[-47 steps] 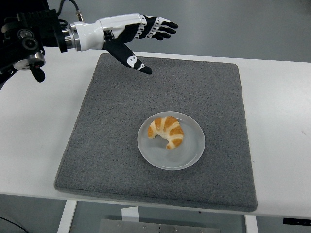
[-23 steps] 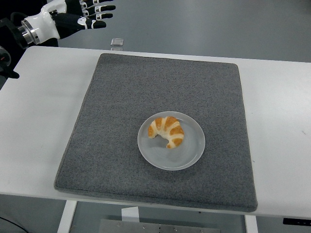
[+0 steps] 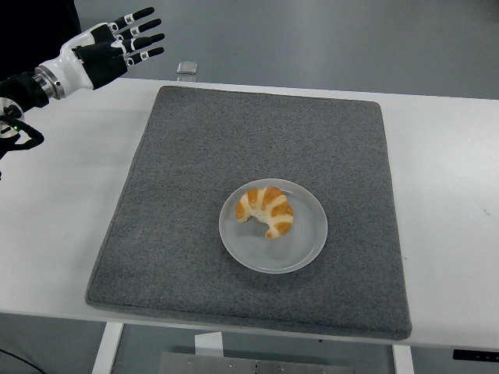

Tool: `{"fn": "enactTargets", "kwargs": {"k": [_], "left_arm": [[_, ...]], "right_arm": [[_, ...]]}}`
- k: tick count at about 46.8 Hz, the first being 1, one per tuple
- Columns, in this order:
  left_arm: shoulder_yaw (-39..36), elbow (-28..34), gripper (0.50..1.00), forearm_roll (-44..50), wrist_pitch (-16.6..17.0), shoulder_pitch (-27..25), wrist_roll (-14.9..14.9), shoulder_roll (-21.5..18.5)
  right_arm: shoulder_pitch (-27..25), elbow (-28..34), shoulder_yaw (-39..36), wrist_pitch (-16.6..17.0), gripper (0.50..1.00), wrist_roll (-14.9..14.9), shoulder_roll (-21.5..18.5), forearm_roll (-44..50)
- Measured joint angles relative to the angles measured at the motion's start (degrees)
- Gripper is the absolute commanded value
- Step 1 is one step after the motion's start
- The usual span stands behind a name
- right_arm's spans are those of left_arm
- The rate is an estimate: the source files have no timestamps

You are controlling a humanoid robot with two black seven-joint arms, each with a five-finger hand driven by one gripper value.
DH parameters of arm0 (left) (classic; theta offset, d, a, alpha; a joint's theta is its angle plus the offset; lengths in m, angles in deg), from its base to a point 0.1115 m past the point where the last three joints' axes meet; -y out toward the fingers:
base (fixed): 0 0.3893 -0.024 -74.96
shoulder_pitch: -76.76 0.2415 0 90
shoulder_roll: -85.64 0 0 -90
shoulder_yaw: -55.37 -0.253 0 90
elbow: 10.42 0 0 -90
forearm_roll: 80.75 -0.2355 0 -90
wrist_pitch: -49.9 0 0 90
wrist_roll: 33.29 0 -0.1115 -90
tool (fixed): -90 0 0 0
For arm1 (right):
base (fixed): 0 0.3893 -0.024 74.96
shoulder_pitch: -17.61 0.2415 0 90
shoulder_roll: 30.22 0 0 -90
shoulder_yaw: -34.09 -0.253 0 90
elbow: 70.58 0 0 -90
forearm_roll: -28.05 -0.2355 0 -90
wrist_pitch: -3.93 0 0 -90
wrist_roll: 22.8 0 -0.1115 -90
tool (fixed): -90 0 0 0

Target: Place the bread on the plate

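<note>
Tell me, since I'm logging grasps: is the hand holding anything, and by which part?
Nothing is held. The left hand is open, fingers spread, at the table's far left; the croissant lies on the plate.

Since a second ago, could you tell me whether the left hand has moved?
Yes. The left hand has drawn back leftward from over the grey mat's far-left corner to beyond the table's corner.

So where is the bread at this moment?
In the head view the croissant lies on the upper left part of the white plate, which sits on the grey mat slightly right of centre, nearer its front edge.
</note>
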Motion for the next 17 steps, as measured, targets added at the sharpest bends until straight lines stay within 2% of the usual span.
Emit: {"fn": "enactTargets", "kwargs": {"k": [12, 17], "left_arm": [[0.3, -0.2, 0.996, 4.7, 0.0, 0.9, 0.2, 1.8], [0.3, -0.2, 0.996, 7.8, 0.0, 1.2, 1.4, 2.0]], "right_arm": [[-0.1, 0.0, -0.1, -0.2, 0.952, -0.3, 0.0, -0.1], [-0.1, 0.0, -0.1, -0.2, 0.954, -0.3, 0.0, -0.1]]}}
